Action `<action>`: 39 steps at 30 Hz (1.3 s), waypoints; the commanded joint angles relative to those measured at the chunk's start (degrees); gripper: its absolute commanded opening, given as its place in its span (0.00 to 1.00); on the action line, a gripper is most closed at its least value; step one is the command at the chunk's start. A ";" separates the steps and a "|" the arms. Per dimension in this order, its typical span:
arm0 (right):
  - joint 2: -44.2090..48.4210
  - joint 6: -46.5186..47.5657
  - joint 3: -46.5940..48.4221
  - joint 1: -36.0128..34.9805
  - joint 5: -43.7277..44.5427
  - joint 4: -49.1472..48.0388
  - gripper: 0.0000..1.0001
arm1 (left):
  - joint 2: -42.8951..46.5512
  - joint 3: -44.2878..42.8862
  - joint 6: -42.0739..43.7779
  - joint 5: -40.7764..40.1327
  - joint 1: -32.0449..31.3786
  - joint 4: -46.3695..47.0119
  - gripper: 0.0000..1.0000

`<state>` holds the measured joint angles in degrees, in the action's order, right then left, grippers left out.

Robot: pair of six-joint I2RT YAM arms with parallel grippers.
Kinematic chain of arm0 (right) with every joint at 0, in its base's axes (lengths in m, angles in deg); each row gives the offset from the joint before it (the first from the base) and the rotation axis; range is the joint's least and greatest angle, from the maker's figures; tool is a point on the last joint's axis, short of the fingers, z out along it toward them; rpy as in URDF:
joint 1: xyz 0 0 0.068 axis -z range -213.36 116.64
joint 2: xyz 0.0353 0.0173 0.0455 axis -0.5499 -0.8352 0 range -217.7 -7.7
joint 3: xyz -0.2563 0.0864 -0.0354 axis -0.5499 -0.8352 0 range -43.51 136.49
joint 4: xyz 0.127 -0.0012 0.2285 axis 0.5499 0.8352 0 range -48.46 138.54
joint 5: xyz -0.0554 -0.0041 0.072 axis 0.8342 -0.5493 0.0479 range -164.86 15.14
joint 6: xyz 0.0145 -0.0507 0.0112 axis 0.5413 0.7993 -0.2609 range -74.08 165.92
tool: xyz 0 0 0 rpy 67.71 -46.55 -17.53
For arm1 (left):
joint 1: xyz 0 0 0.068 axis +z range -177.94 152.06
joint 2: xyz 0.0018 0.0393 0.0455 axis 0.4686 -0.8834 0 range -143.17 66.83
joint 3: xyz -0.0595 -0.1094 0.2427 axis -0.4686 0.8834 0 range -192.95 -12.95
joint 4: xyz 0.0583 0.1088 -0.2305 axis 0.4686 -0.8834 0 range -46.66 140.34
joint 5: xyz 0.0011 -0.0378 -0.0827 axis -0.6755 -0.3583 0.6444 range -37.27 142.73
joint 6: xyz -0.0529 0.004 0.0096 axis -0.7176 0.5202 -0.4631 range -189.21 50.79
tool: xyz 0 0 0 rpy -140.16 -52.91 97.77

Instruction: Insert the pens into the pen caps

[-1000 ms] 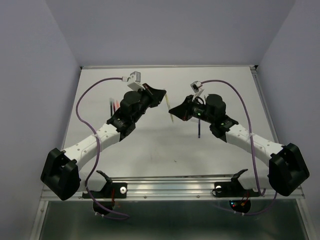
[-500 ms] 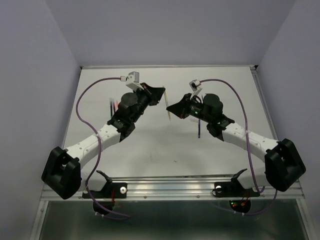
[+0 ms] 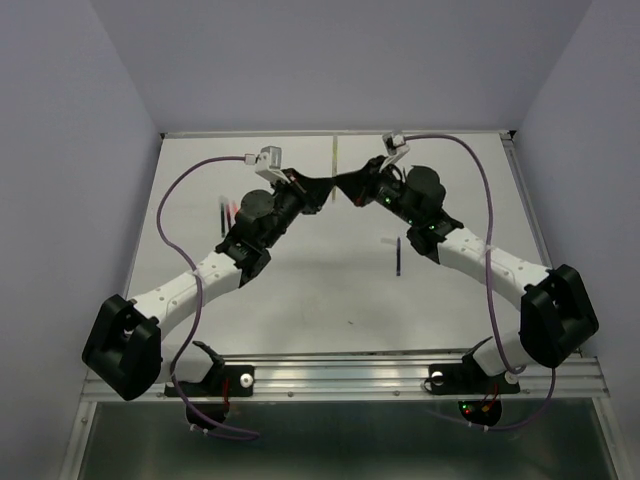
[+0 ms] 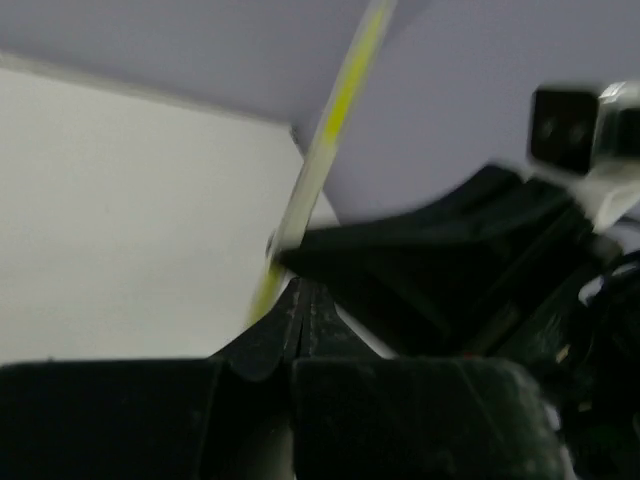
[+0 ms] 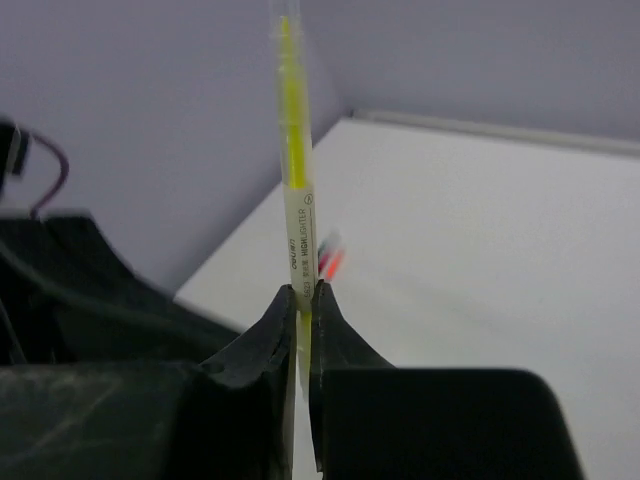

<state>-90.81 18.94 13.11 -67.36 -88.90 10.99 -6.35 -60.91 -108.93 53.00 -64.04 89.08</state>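
My right gripper (image 5: 303,290) is shut on a yellow pen (image 5: 295,200) that stands upright between its fingers. The pen's upper part looks pale and translucent with yellow showing through. In the top view this pen (image 3: 333,158) rises above the two grippers, which meet tip to tip at the back centre. My left gripper (image 3: 322,188) is shut and nothing shows between its jaws. The yellow pen (image 4: 330,130) passes just beyond its tips (image 4: 303,287). My right gripper (image 3: 346,187) faces it. The pen caps are out of view.
A dark blue pen (image 3: 398,256) lies on the white table right of centre. Red and dark pens (image 3: 228,210) lie at the left, behind the left arm; they are also seen blurred in the right wrist view (image 5: 330,260). Purple cables arc over both arms.
The right arm has swung toward the back and left, lifting the yellow pen upright. The left gripper has stayed in place. The two grippers' tips now meet.
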 commanded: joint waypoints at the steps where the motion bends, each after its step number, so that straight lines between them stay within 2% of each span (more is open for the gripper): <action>1: 2.86 2.19 6.92 1.83 6.93 -15.69 0.01 | 0.50 2.61 0.00 7.91 -2.66 -7.62 0.00; 10: 4.98 3.60 6.75 2.36 4.99 -9.81 0.01 | 0.85 0.77 2.55 7.02 -2.66 -11.14 0.00; 14: 4.10 4.83 8.50 2.36 4.90 -3.04 0.01 | 2.26 -0.11 3.16 5.01 -2.66 -12.89 0.00; 15: 3.66 4.75 8.85 2.36 5.34 -1.81 0.01 | 2.78 -0.89 3.25 3.61 -2.66 -15.77 0.00; 17: 3.13 4.14 9.21 2.36 6.65 2.23 0.01 | 4.89 -2.04 2.90 -4.71 -2.58 -20.43 0.00; 18: 2.35 3.61 9.47 2.36 7.36 3.72 0.01 | 5.59 -3.44 2.38 -12.33 -2.58 -26.81 0.00; 19: 1.73 2.73 9.82 2.36 7.10 7.13 0.01 | 6.99 -4.15 1.76 -16.14 -2.49 -30.27 0.00; 20: 0.94 1.85 10.52 2.36 7.01 9.34 0.01 | 7.79 -5.46 -0.68 -20.18 -2.14 -37.53 0.00; 21: 0.06 1.06 10.96 2.36 5.71 11.19 0.01 | 8.41 -5.99 -2.10 -27.01 -1.96 -41.08 0.00; 24: -3.63 -2.54 10.44 2.36 0.28 12.62 0.01 | 10.69 -7.49 -7.02 -36.97 -0.56 -52.78 0.00; 25: -4.86 -3.07 10.44 2.36 -0.89 12.70 0.01 | 11.22 -7.58 -7.47 -38.23 -0.12 -54.63 0.03; 26: -7.39 -4.03 10.79 1.75 -1.68 12.96 0.01 | 12.18 -7.58 -8.26 -39.37 0.32 -57.61 0.13; 28: -9.96 -4.31 11.49 1.04 -3.88 13.14 0.01 | 13.59 -7.41 -9.41 -40.00 1.81 -58.95 0.14; 30: -13.73 -4.48 12.72 0.07 -5.20 13.06 0.01 | 14.47 -6.53 -9.23 -39.30 2.52 -58.69 0.29; 32: -15.84 -4.83 13.78 -0.72 -7.65 12.79 0.01 | 16.05 -5.48 -7.40 -36.23 3.48 -56.86 0.61; 33: -16.98 -4.92 14.22 -1.33 -9.41 12.18 0.01 | 16.67 -3.73 -5.91 -32.13 3.75 -52.67 0.83; 35: -17.00 -5.27 13.87 -1.33 -9.95 10.42 0.01 | 18.42 -1.88 -1.70 -26.84 4.80 -45.12 0.99; 36: -16.56 -5.27 13.43 -1.33 -10.39 10.07 0.01 | 18.87 -0.13 -0.63 -21.16 5.07 -42.72 0.99; 39: -15.42 -4.92 12.81 -1.33 -10.74 9.28 0.01 | 19.66 1.64 0.79 -14.00 6.21 -34.36 0.99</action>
<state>-109.87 14.39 23.43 -68.69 -96.68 24.85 11.79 -61.11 -112.36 28.98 -58.86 42.28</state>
